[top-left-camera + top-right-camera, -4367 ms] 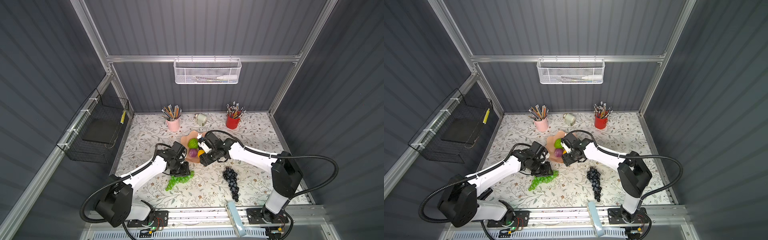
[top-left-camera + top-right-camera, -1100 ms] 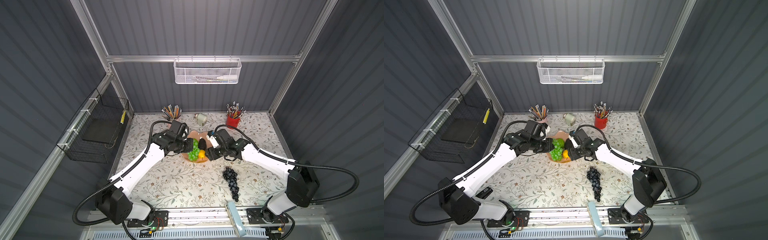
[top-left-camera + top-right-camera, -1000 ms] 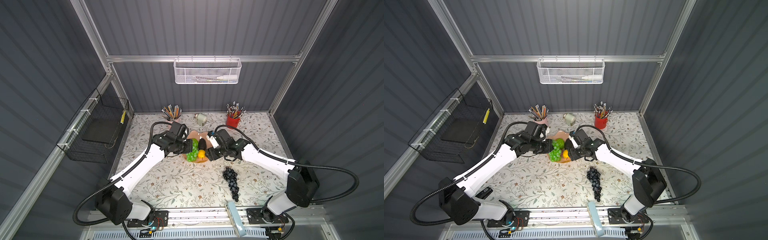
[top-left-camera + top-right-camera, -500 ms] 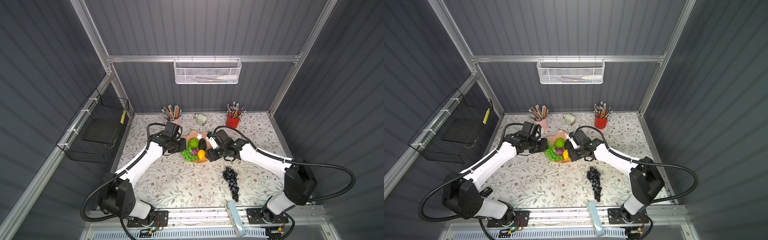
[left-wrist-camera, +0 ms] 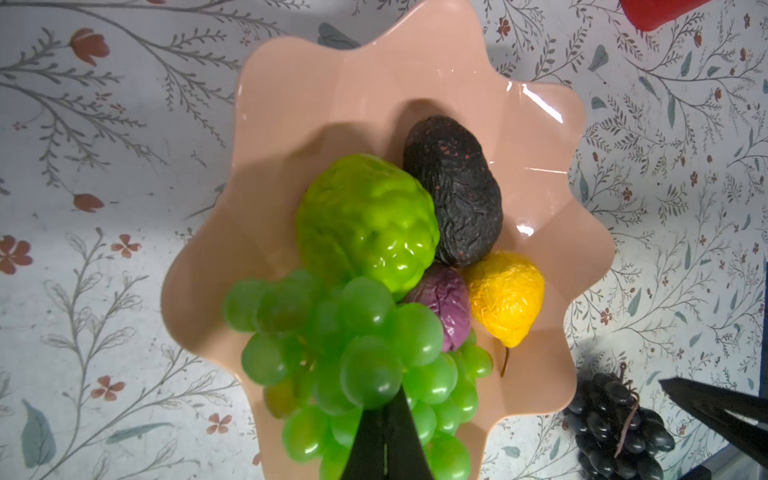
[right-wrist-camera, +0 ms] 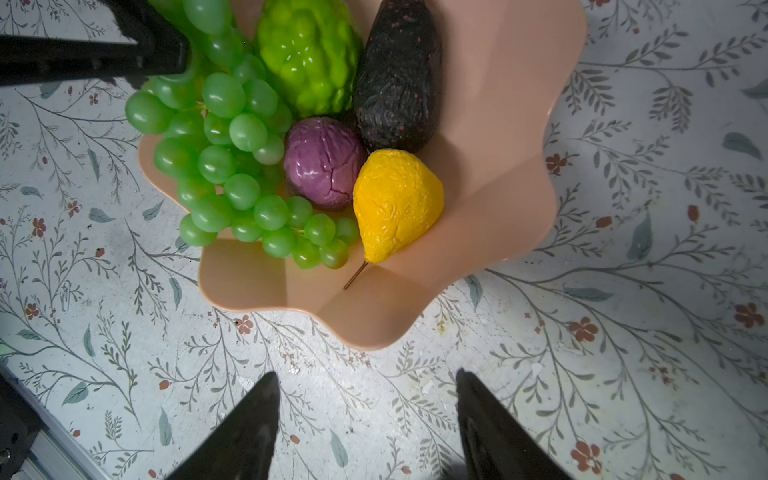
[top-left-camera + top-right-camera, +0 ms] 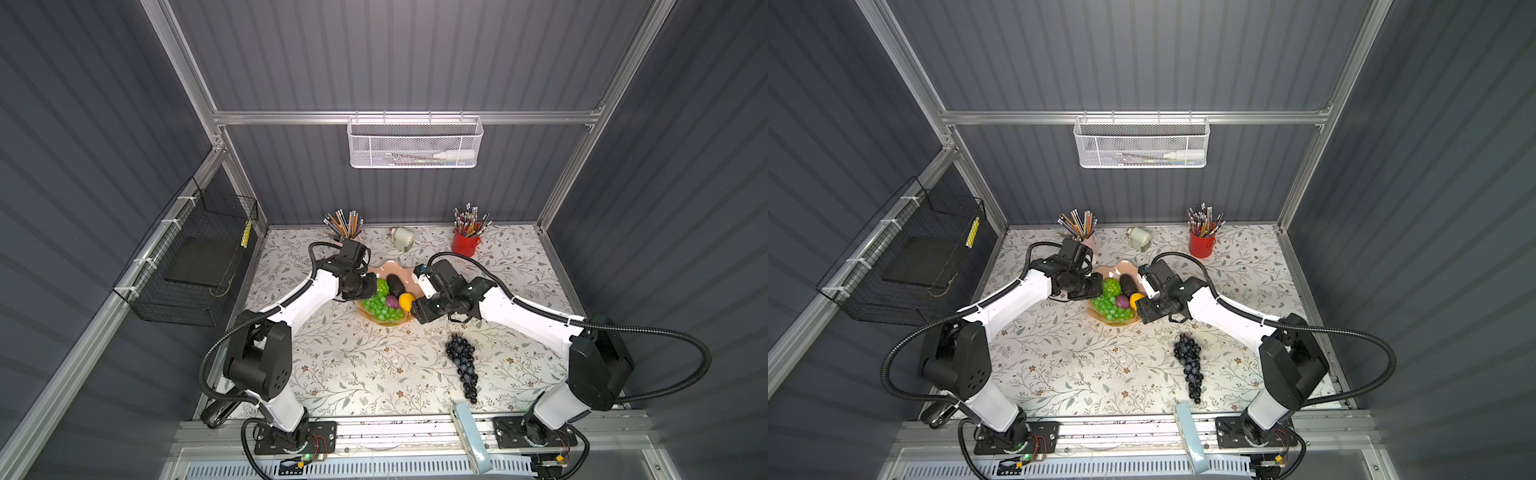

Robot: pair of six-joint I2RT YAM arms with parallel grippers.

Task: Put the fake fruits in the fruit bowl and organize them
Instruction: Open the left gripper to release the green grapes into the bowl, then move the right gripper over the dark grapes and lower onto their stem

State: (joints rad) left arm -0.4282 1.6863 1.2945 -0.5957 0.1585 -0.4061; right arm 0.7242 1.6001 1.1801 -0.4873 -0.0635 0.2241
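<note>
Toward the back of the floral tabletop [image 7: 353, 374], between the two arms, sits the peach-pink fruit bowl [image 5: 316, 95]. Inside it lie a bumpy lime-green ball [image 5: 370, 220], a dark avocado [image 5: 455, 191] touching it, a purple ball [image 5: 449, 307] and a yellow pear [image 5: 505, 297] with its stem toward the rim. The green grape bunch [image 5: 353, 353] rests on the bowl's left side, with several grapes hanging over the scalloped edge. The left gripper [image 5: 384, 424] is clenched tight on that bunch, its tips buried among the grapes. The right gripper [image 6: 365, 395] stands released and holds nothing, low over the table just beside the bowl's near rim. The dark blue-black grape bunch [image 7: 461, 361] lies outside the bowl and well apart from it, on the right of the broad stretch of tabletop between the bowl and the front rail [image 7: 395, 432]. A red pencil cup [image 7: 465, 245] and a pink pencil cup [image 7: 1089, 243] stand behind the bowl.
</note>
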